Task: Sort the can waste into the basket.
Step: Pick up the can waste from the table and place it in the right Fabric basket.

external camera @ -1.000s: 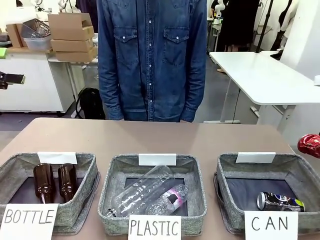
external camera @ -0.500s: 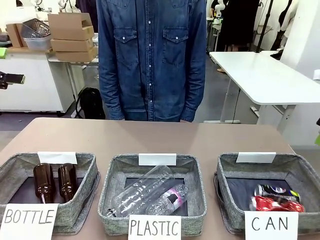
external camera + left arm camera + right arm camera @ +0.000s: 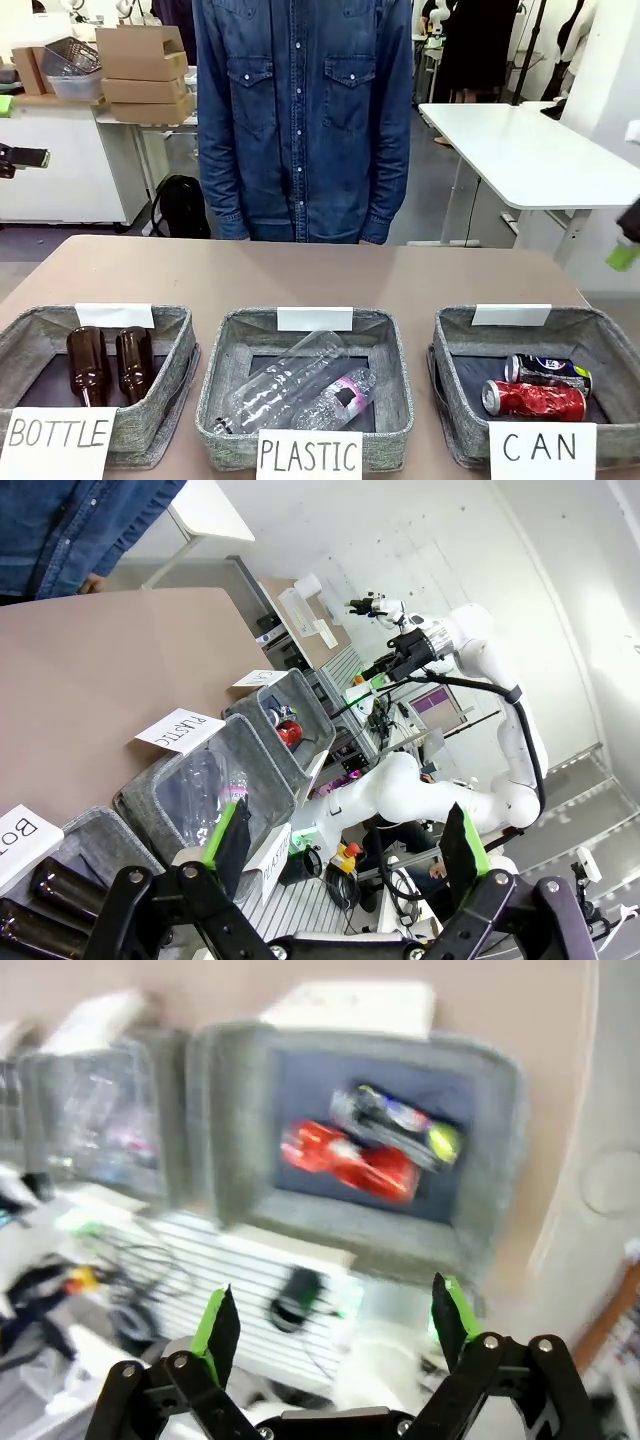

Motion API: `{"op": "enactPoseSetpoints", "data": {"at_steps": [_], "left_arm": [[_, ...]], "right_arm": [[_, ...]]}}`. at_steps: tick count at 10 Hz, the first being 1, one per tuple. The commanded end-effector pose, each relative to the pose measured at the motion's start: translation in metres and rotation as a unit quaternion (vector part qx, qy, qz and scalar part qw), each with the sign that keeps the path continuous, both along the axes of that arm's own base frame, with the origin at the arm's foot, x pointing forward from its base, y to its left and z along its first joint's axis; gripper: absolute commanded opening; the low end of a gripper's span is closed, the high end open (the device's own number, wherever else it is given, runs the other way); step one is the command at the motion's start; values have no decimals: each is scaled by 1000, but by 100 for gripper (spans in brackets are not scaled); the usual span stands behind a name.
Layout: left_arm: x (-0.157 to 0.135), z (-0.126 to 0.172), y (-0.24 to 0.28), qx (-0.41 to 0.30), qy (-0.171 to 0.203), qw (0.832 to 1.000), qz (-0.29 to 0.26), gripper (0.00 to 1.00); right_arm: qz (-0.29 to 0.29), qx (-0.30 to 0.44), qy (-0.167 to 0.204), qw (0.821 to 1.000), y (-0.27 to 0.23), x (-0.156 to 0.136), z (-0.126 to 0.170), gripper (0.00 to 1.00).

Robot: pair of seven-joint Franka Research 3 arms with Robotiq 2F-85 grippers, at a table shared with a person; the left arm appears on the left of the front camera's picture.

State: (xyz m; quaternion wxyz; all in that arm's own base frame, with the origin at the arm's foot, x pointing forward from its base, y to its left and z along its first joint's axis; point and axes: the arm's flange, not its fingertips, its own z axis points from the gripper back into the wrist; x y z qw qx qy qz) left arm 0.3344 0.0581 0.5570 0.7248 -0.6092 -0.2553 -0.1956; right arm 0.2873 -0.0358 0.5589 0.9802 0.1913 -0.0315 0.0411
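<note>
The grey basket with the "CAN" card stands at the table's front right. Two cans lie side by side on its dark floor: the dented red can in front and the dark can behind it. The right wrist view looks down, blurred, on the same basket, red can and dark can. My right gripper hangs open and empty well above them; one green pad shows at the front view's right edge. My left gripper is open and empty, held away from the baskets.
The "PLASTIC" basket in the middle holds clear bottles. The "BOTTLE" basket at the left holds two brown glass bottles. A person in a denim shirt stands at the table's far edge. The far half of the table is bare.
The red can left my right gripper at the right edge and dropped into the CAN basket, pushing the dark can back. My right gripper has risen higher.
</note>
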Motion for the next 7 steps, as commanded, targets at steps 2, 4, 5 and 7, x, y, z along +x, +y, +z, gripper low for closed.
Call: {"op": "enactPoseSetpoints", "data": {"at_steps": [2, 4, 5, 7], "left_arm": [[-3, 2, 1, 2, 1, 1000, -4, 100], [-3, 2, 1, 2, 1, 1000, -4, 100], [-3, 2, 1, 2, 1, 1000, -4, 100], [-3, 2, 1, 2, 1, 1000, -4, 100]], "right_arm": [[-81, 356, -95, 926, 2, 29, 14, 100], [-81, 524, -89, 843, 5, 47, 16, 100], [-117, 552, -95, 820, 6, 55, 15, 100], [-144, 586, -106, 791, 12, 64, 13, 100]]}}
